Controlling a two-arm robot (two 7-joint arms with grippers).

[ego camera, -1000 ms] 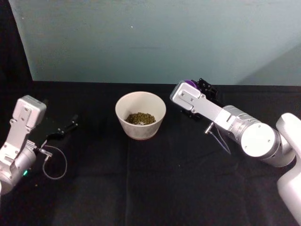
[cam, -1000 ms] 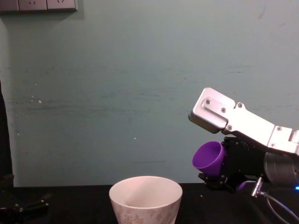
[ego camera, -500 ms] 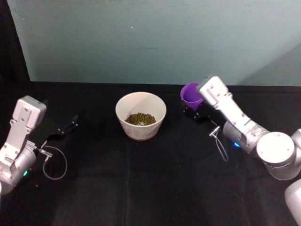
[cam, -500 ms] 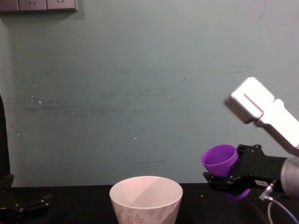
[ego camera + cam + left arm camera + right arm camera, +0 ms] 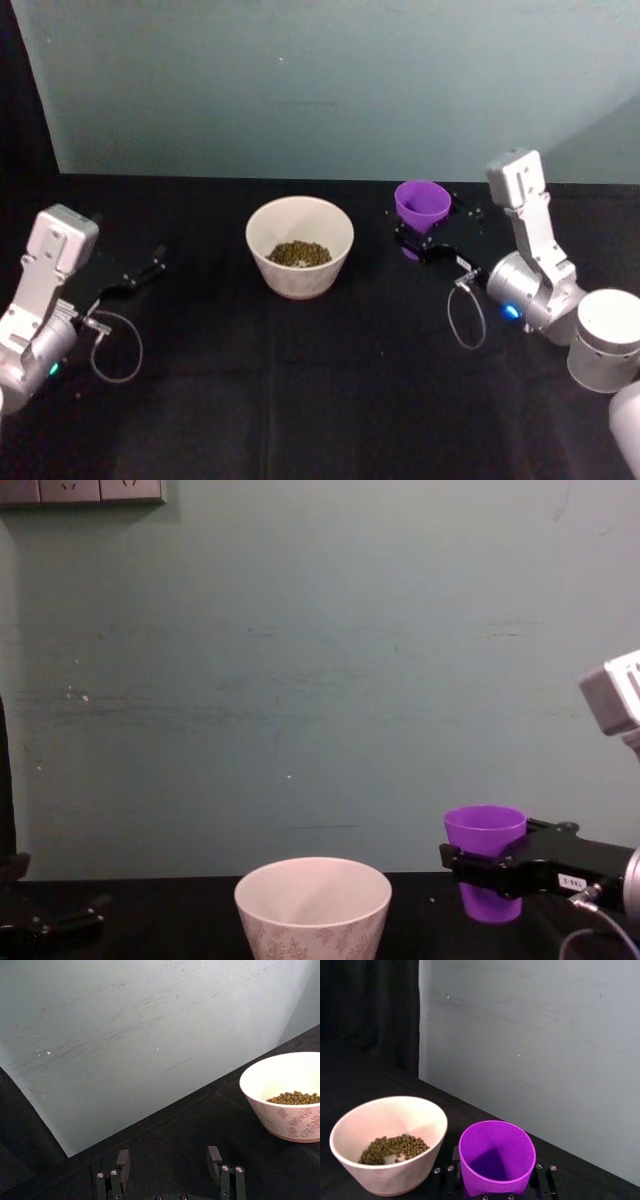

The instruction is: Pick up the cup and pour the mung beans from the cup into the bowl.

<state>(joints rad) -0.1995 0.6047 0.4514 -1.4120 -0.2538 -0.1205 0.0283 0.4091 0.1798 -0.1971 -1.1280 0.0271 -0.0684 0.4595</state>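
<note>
Your right gripper [image 5: 487, 868] has its fingers clamped around the cup [image 5: 421, 204], which stands upright and empty just right of the bowl [image 5: 299, 245], and the beans [image 5: 299, 253] already lie in the bowl. Lower the cup straight onto the desk [image 5: 300, 380] well apart from the bowl, and spread the fingers only once its base rests flat; the left gripper [image 5: 170, 1177] sits parked far left, fingers wide. A small white label on the right gripper is too small to read.
</note>
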